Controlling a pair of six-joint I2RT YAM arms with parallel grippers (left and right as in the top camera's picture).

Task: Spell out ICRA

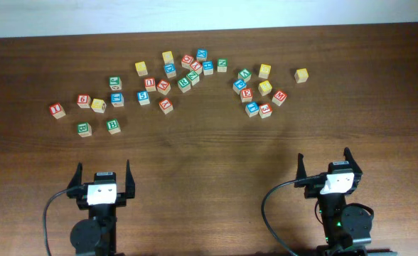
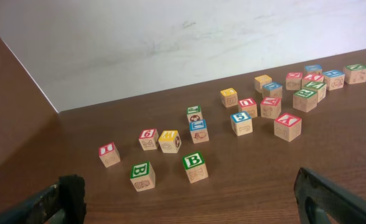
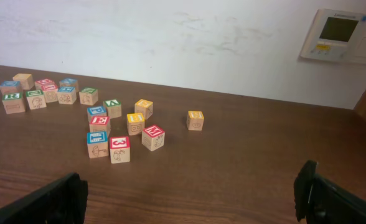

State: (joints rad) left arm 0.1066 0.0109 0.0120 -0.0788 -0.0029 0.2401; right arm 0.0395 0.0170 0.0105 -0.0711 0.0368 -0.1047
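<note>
Jaws: left jaws and right jaws both wide, empty, over the near counter (image 1: 209, 171).
I cube (image 1: 57, 110): far left, ahead-left of left jaws, well apart.
Nearer arm: left.

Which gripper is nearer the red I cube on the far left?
Left. The left gripper sits back from the I cube, slightly to its right; the right gripper is about as far back but far off to its right.

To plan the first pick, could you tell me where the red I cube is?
In the overhead view, the red I cube sits leftmost, just left of a red number cube.
</note>
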